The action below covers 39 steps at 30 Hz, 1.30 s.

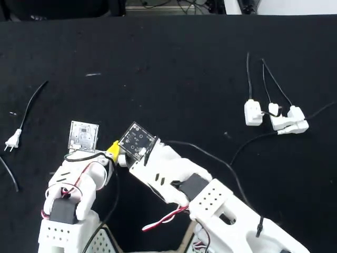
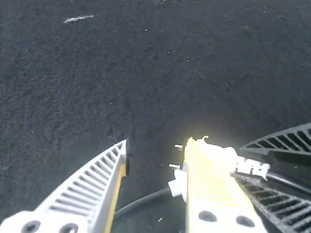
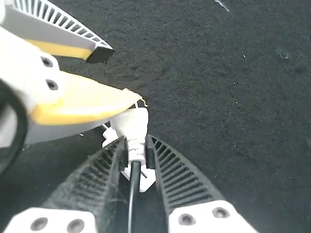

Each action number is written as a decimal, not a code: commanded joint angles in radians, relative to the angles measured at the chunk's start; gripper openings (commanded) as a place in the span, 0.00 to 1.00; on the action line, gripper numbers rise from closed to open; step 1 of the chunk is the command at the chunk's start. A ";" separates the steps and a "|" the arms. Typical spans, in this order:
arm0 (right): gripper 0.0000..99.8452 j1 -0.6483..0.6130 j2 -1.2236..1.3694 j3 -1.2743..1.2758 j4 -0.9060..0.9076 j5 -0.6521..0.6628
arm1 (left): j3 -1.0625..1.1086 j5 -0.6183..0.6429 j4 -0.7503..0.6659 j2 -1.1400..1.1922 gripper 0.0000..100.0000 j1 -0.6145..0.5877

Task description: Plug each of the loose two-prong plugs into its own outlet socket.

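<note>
Black felt-like cloth covers the table [image 1: 174, 63], flecked with pale lint; one longer white thread [image 1: 93, 74] lies left of centre. Beyond the far edge, dark cables [image 1: 185, 5] cross a greyish floor [image 1: 138, 8] beside a white panel [image 1: 295, 6].

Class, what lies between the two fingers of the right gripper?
The right gripper clamps a white plug, its black cable trailing back between the fingers; the right wrist view shows this.

Probably robotics lab: 2 white arms [image 1: 174, 174] on black-covered table [image 1: 174, 63], cables [image 1: 184, 5] behind.
</note>
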 commanded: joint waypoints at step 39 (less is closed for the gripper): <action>0.01 0.086 -0.038 -0.239 0.368 0.087 | -0.013 -0.008 -0.037 -0.002 0.19 0.007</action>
